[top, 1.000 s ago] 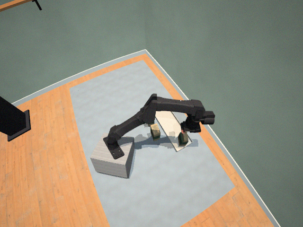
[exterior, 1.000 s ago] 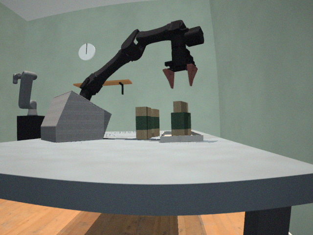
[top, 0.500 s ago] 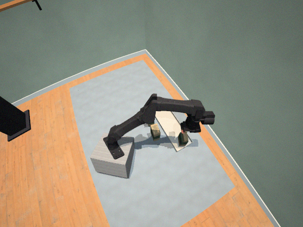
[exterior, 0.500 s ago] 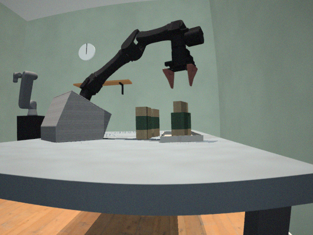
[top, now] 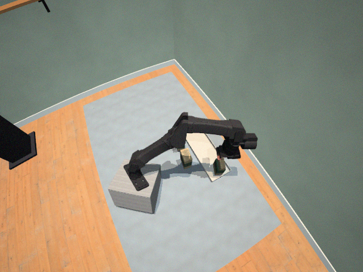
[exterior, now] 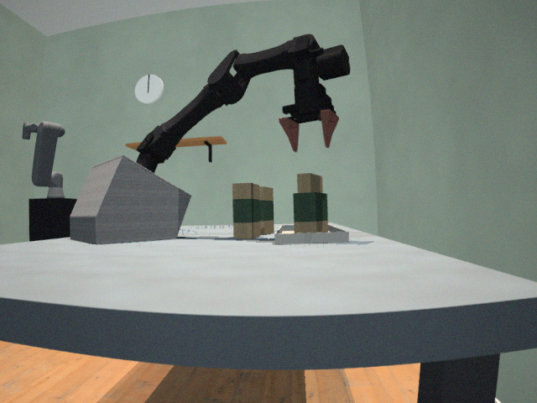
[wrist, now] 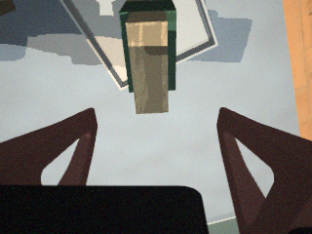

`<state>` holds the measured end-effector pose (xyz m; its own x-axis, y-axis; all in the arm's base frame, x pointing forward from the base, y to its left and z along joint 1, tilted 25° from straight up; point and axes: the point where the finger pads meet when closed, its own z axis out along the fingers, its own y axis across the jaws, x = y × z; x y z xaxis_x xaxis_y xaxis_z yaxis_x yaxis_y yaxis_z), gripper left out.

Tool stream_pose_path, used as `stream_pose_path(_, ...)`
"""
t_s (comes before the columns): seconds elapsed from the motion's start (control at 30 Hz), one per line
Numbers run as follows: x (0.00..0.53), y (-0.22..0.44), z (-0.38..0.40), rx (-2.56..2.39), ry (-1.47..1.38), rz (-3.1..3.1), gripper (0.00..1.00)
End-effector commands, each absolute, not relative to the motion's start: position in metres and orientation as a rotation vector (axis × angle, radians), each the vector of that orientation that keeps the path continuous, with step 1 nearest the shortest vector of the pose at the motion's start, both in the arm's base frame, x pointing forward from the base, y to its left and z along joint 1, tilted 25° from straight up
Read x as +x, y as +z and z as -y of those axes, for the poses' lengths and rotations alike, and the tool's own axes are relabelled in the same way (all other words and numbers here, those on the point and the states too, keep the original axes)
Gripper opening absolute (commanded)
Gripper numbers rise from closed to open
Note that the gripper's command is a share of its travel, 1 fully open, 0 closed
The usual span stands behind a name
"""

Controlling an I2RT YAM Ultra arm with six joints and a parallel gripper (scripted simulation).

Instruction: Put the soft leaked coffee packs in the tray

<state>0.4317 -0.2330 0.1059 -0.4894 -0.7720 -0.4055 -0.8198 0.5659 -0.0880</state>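
Wood grain below, matt black above

The floor had the look of orange wood planks with a smooth, faintly satin finish. The tabletop looked smooth and matt. Toward ten o'clock on it in the exterior view, the angular block showed a grey, wood-like grain. The arm looked like dull black plastic or coated metal; which, the views left unclear. The end effector had reddish-brown fingers with a matt, plastic-like surface.

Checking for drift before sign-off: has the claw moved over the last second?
No visible move: in the exterior view the claw keeps the same place above the tray pack.
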Motion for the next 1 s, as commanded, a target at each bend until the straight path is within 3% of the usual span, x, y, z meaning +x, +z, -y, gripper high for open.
stream_pose_path(0.0,0.432,0.104,0.234,-1.283,0.184,-2.396,0.78)
stream_pose_path(0.5,0.421,0.122,0.206,-1.355,0.15,-2.348,0.78)
stream_pose_path(0.97,0.353,0.132,0.124,-1.527,0.106,-2.24,0.78)
